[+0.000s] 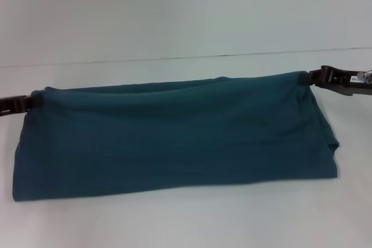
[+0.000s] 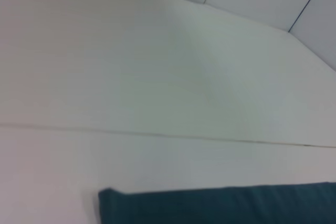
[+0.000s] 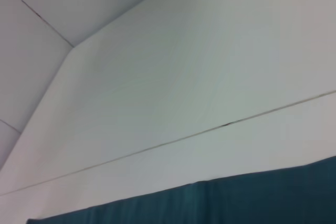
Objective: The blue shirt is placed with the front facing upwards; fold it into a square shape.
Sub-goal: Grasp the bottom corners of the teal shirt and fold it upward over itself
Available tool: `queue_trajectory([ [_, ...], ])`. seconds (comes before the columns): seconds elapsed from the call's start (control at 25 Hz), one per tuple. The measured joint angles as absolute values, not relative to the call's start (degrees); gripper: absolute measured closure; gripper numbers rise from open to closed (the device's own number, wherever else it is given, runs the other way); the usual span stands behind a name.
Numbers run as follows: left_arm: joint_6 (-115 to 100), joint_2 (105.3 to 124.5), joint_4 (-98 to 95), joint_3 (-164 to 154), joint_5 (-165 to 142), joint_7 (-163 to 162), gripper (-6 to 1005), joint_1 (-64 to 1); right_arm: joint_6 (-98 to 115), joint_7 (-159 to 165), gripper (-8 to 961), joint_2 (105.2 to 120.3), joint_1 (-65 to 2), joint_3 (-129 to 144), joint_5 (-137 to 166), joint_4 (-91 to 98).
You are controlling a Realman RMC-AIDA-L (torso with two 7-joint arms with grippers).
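1. The blue shirt is soft matt cloth, smooth-knit, with gentle folds and creases.
2. The bench is a smooth, matt white surface crossed by a thin seam.
3. Both grippers' fingers look like dark, slightly shiny plastic.

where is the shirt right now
In the head view the shirt lies across the middle of the white table, folded into a wide band, with the left gripper at its far left corner and the right gripper at its far right corner.
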State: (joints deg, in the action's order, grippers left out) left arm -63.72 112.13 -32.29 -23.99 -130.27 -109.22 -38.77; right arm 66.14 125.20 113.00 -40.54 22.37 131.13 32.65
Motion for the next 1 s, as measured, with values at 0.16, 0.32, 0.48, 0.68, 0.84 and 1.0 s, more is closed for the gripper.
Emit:
queue_trajectory([
  [0.16, -62.57, 112.39, -32.25, -24.08, -130.40, -108.71, 966, -40.10, 63.76, 125.29, 912, 113.47, -40.70, 22.73, 130.99, 32.62],
  [0.32, -60.63, 112.41, -32.22, -24.12, -130.44, -108.17, 965, -41.42, 61.38, 125.13, 911, 113.86, -40.70, 22.82, 129.40, 32.43],
  [0.48, -58.53, 112.56, -32.15, -24.17, -130.48, -106.85, 965, -42.53, 59.66, 124.91, 910, 114.00, -41.09, 23.45, 128.22, 31.95],
  [0.68, -55.89, 112.67, -31.59, -24.17, -130.45, -105.78, 965, -43.54, 57.70, 124.89, 909, 114.25, -42.28, 24.18, 128.05, 31.93],
  [0.84, -52.50, 112.75, -29.56, -24.17, -130.31, -104.10, 965, -44.29, 55.37, 124.92, 909, 114.65, -42.97, 25.93, 128.05, 31.75],
  [1.0, -49.36, 112.85, -28.00, -24.17, -130.13, -102.92, 965, -44.87, 52.21, 124.90, 908, 114.92, -43.78, 27.03, 128.05, 31.12],
])
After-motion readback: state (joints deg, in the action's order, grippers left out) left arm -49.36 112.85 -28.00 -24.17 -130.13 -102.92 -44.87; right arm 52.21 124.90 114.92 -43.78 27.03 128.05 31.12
